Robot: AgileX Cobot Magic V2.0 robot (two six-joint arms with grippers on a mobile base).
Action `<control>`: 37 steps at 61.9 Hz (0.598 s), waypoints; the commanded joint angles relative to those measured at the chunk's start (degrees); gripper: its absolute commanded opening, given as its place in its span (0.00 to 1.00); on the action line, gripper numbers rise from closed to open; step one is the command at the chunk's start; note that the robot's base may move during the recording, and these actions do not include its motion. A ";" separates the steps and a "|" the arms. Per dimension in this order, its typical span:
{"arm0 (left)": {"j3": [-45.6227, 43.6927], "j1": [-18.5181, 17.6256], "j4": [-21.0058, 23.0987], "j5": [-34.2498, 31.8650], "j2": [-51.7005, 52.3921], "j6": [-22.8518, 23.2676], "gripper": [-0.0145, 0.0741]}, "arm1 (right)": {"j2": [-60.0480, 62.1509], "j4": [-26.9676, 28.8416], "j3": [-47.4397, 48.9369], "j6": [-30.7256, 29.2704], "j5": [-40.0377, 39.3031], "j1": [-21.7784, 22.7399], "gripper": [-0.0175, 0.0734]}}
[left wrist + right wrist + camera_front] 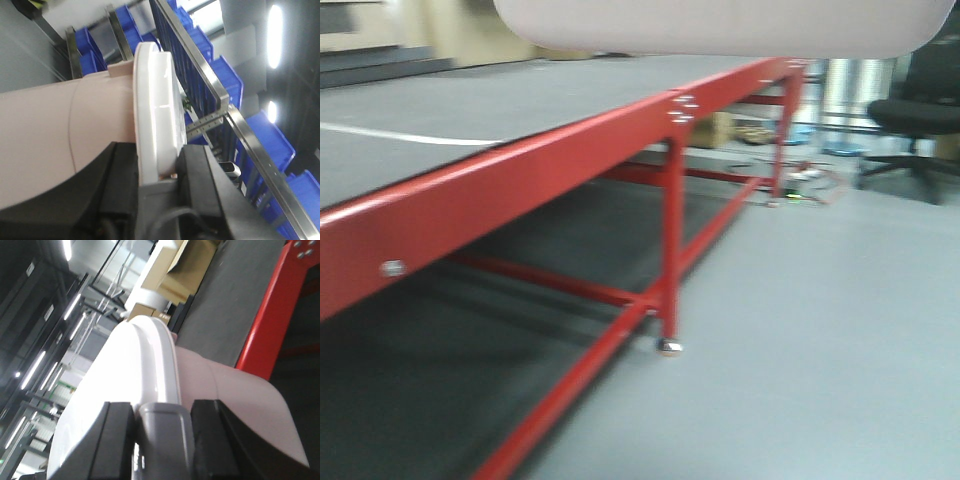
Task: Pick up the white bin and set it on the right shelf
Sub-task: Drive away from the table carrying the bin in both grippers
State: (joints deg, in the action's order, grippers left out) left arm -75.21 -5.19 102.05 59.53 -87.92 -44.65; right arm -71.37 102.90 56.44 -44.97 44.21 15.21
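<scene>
Status: white bin [720,25] airborne, both arms clamped on it.
You're holding it up clear of the red-framed table [570,140], long axis running left to right between the arms. Left gripper [157,185] and right gripper [162,425] each have jaws closed on the lid rim, one per end. Only the left wrist view shows what I take for the right shelf [200,65], a steel rail just past the lid with blue bins [227,80] behind. The front view doesn't show it.

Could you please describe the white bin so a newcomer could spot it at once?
Find the long red-framed table; the white bin hangs above it, clamped at its rim by the left gripper and right gripper. Unlike the blue bins racked behind, it is pale pinkish with a glossy white lid.
</scene>
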 commanded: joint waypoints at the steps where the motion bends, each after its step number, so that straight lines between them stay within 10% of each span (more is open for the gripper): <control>1: -2.13 -2.59 5.88 16.31 2.78 -1.30 0.02 | 2.24 5.48 2.24 -0.44 8.92 -1.65 0.27; 37: -2.13 -2.59 5.88 16.31 2.78 -1.30 0.02 | 2.24 5.48 2.24 -0.44 8.92 -1.65 0.27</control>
State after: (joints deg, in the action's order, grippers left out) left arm -75.21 -5.19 102.00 59.66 -87.92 -44.65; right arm -71.37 102.90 56.54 -45.10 44.17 15.21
